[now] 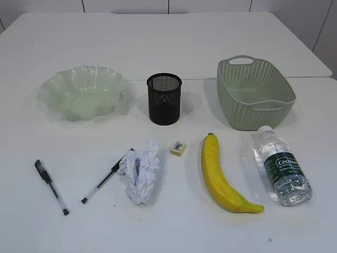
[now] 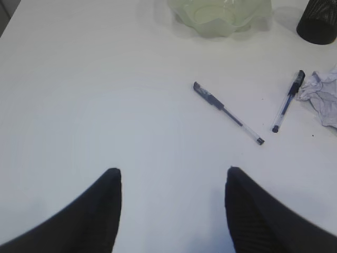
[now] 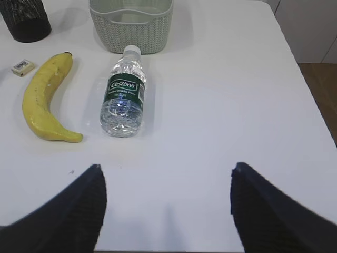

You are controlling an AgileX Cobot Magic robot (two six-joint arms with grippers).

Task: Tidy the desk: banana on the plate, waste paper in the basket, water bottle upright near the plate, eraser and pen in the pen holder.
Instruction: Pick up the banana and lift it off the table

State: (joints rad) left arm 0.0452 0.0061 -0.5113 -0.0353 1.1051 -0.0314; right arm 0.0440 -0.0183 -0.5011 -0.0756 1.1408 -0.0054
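On the white desk [image 1: 174, 226] the banana [image 1: 221, 176] lies beside the water bottle [image 1: 281, 167], which is on its side. The eraser [image 1: 178, 148] sits left of the banana, next to the waste paper [image 1: 141, 173]. Two pens [image 1: 51, 186] [image 1: 105, 178] lie at the front left. Behind them stand the empty plate [image 1: 52, 87], pen holder [image 1: 164, 98] and basket [image 1: 247, 113]. My left gripper [image 2: 172, 174] hangs open over bare desk, short of a pen [image 2: 226, 112]. Open too, my right gripper [image 3: 166, 171] holds nothing and is nearer than the bottle [image 3: 124, 95] and banana [image 3: 45, 100].
The desk's right edge [image 3: 308, 105] runs close to the right gripper, with floor beyond it. A seam between two tabletops [image 1: 316, 78] crosses behind the basket. Neither arm shows in the exterior view.
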